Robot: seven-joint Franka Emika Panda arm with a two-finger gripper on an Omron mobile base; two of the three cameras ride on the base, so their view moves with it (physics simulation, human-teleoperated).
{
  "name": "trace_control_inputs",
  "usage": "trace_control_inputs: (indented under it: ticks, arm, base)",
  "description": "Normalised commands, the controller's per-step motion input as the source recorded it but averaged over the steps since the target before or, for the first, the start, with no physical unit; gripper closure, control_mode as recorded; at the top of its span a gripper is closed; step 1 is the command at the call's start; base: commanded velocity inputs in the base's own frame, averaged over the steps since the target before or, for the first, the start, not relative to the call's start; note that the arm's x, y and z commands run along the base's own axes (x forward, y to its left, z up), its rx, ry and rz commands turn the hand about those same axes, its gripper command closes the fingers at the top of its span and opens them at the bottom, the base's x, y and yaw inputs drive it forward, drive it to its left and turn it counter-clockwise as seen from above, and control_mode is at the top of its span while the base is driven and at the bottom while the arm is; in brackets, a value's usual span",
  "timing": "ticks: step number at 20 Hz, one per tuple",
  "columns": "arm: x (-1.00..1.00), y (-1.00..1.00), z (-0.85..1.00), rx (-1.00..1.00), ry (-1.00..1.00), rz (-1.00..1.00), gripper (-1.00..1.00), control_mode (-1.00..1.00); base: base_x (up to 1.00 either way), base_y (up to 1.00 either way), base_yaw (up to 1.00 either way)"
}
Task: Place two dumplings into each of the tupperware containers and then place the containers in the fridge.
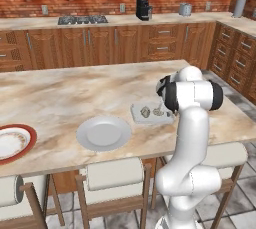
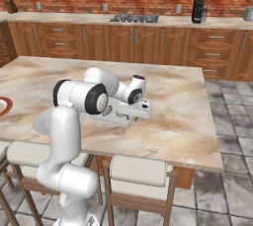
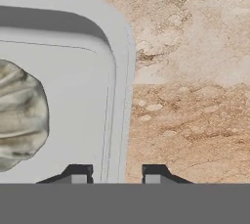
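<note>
Where the marble-topped island counter (image 1: 60, 93) fills the middle of a brick-walled kitchen, a white robot arm (image 1: 192, 138) bends down over the island's near right part. Its gripper (image 3: 111, 175) sits low over a pale whitish-grey tupperware container (image 1: 136, 114), a shallow rectangular tray lying flat on the stone. In the hand view the two dark finger tips (image 3: 78, 173) straddle the tray's raised rim, one inside the wall and one just outside it over bare marble; the jaws stand narrowly apart with the rim between them, though the pictures do not show whether they actually press on it.

At least two dumplings lie in this tray. One dumpling (image 1: 145, 112), lumpy and grey-green with beige mottling, rests on the tray floor and shows large at the left edge of the hand view (image 3: 19, 115), apart from the fingers. A second dumpling (image 1: 158, 112) lies just beside it, partly hidden by the arm's wrist.

Left of the tray, near it but not touching, sits a round pale grey plate (image 1: 104, 133). A red-rimmed plate (image 1: 17, 140) lies well apart at the counter's far left edge. Padded stools (image 1: 112, 173) stand along the island's near side. On the back counter are a stovetop (image 1: 82, 20) and a black coffee machine (image 1: 143, 9).
</note>
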Motion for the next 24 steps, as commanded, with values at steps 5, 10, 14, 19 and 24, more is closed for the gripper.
trace_control_inputs:
  ticks: [5,10,14,19,24]
  arm:
    - [0.00,0.00,0.00,0.00,0.00,0.00,1.00,-1.00]
    - [-0.14,0.00,0.28,0.00,-0.01,-0.03,1.00,-1.00]
    - [-0.38,0.15,0.90,0.00,-0.03,-0.01,1.00,-1.00]
    - [-0.73,0.30,0.99,0.00,0.00,-0.07,1.00,-1.00]
    - [-1.00,0.23,0.81,0.00,0.04,-0.37,1.00,-1.00]
  base:
    - [0.00,0.00,0.00]
    - [0.00,0.00,0.00]
    - [0.00,0.00,0.00]
    - [0.00,0.00,0.00]
    - [0.00,0.00,0.00]
